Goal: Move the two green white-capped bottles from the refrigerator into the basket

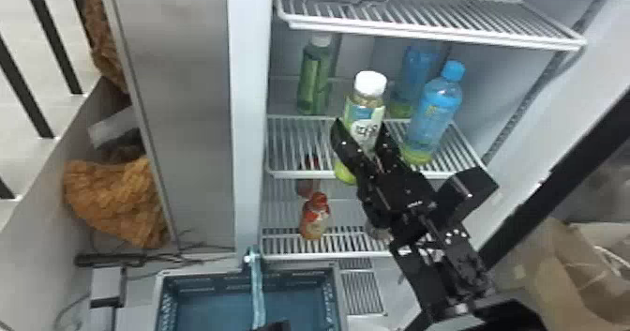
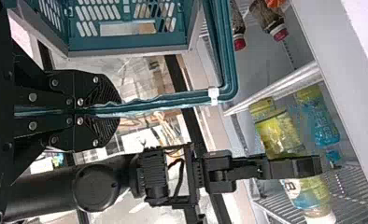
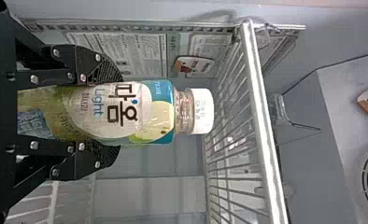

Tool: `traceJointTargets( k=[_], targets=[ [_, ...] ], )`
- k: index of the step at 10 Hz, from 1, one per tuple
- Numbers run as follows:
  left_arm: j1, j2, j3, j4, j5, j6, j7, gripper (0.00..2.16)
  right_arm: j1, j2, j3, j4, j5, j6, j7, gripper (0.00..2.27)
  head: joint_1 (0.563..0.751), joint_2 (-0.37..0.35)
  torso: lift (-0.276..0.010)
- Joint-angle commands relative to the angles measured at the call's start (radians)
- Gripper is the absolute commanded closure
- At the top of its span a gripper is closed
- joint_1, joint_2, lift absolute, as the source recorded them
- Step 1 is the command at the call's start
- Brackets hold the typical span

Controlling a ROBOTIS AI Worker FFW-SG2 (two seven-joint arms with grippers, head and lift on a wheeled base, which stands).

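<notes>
My right gripper [image 1: 360,127] is shut on a green white-capped bottle [image 1: 367,106] at the middle shelf's front edge, the bottle leaning slightly, cap up. In the right wrist view the fingers of the right gripper [image 3: 119,112] press both sides of this bottle [image 3: 159,112], below its white cap. Another green white-capped bottle [image 1: 315,79] stands at the back left of the same shelf. My left gripper [image 1: 276,326], at the bottom edge, holds the handle of the blue-green basket [image 1: 335,290]; the left wrist view has the left gripper [image 2: 119,112] shut on that handle [image 2: 173,99].
Two blue bottles, one in front [image 1: 433,114] and one behind [image 1: 415,79], stand right of the held bottle. Wire shelves lie above [image 1: 422,18] and below it; a red-capped bottle [image 1: 315,217] stands on the lower one. The fridge's left wall edge [image 1: 248,119] rises behind the basket.
</notes>
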State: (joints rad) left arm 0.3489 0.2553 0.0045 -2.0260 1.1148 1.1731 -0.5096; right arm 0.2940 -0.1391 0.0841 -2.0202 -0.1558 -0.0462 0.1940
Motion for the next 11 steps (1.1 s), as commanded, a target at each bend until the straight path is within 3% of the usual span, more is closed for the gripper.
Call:
traceJointTargets(
  k=[1, 5, 11],
  targets=[
    [0.0, 0.001, 0.002, 0.0, 0.0, 0.0, 0.0, 1.2, 0.05, -0.007, 0.0, -0.065, -0.022, 0.014, 0.005, 0.84, 0.695, -0.208, -0.004],
    [0.005, -0.002, 0.008, 0.0, 0.0, 0.0, -0.001, 1.2, 0.197, -0.011, -0.022, -0.239, -0.086, 0.144, 0.036, 0.84, 0.695, -0.2, -0.004],
    [0.005, -0.001, 0.006, 0.0, 0.002, 0.0, -0.001, 1.2, 0.398, 0.007, -0.084, -0.453, -0.092, 0.343, 0.065, 0.84, 0.695, -0.233, -0.004]
  ],
)
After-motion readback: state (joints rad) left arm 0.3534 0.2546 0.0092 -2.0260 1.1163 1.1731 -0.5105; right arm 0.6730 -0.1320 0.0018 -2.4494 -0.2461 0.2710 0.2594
